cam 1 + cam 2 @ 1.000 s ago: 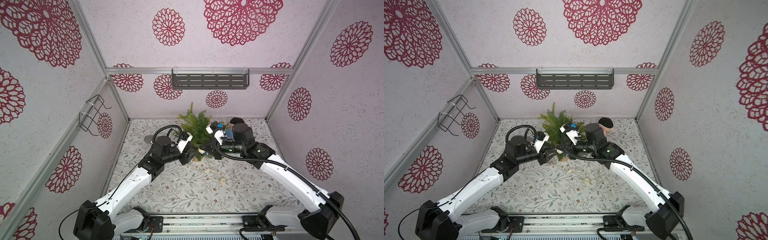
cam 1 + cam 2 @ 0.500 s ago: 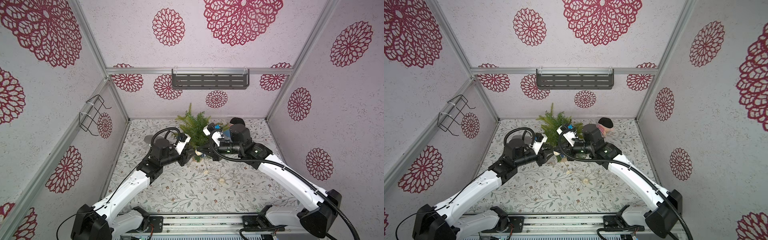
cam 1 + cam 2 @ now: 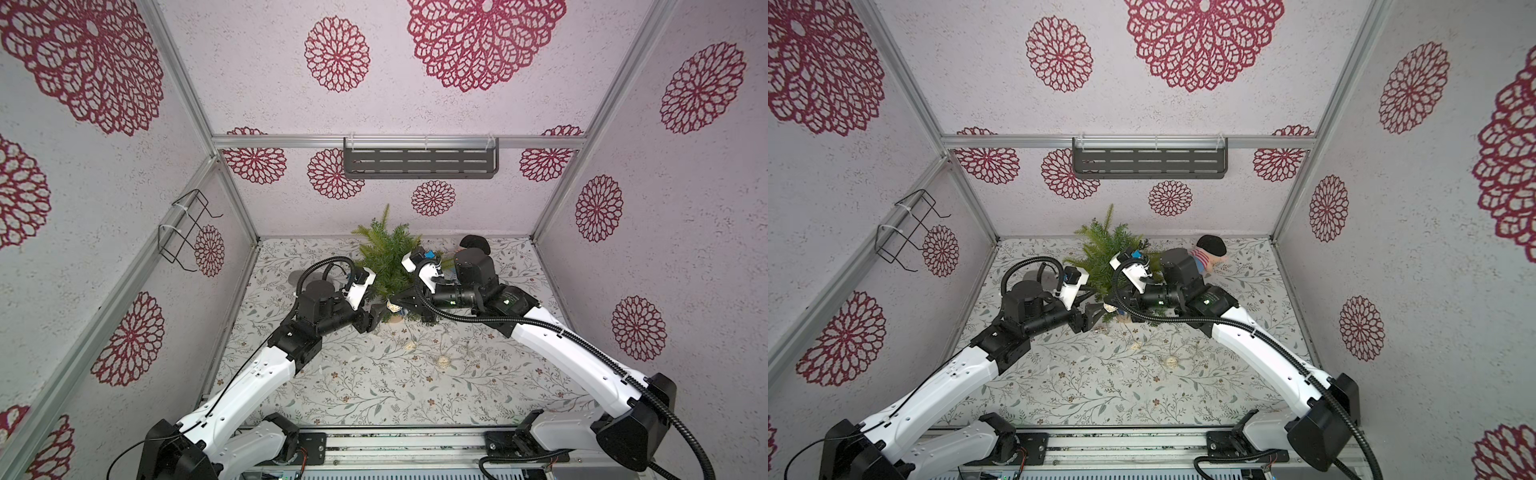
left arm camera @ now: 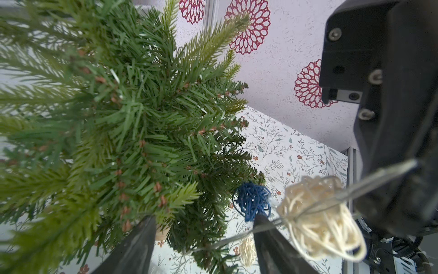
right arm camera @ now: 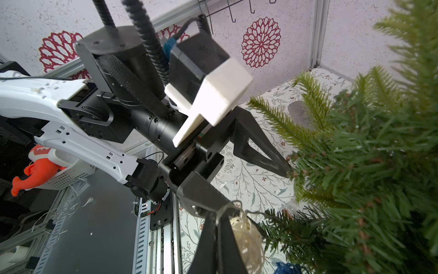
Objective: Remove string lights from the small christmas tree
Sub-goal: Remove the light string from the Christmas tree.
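Right gripper pinches the wire of the string lights, a cream ball hanging just beside its tips. The left gripper gapes wide, one fingertip at the small christmas tree. In both top views the grippers largely hide the tree's base, and the strand's end cannot be made out.

matt woven string lights, plastic-needled tree (slightly glossy)

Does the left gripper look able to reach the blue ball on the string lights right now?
Likely yes: the left gripper is open, and the blue ball hangs just past one fingertip, beside the tree branches.
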Controlling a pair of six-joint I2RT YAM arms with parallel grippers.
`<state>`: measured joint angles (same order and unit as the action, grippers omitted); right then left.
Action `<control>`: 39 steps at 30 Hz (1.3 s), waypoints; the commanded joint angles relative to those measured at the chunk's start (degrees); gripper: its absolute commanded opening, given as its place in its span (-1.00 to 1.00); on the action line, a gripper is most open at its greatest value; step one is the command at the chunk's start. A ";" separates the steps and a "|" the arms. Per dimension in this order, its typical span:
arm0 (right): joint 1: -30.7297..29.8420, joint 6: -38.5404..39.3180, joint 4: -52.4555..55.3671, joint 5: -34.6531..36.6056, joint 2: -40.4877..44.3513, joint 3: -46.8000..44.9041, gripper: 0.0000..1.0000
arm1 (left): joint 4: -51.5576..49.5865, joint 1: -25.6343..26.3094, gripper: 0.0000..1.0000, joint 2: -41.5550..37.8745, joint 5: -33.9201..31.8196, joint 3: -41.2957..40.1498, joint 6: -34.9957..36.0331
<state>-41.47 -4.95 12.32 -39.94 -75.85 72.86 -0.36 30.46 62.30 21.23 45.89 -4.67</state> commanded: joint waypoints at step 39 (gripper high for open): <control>-1.59 -2.20 -6.23 -5.41 -3.60 1.35 -1.00 | -3.68 8.56 0.54 -15.59 -39.53 -2.83 -1.06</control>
<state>-42.44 -6.15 8.62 -43.72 -79.35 72.86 -3.25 38.48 48.29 -15.00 43.29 -5.98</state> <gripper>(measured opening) 0.047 0.770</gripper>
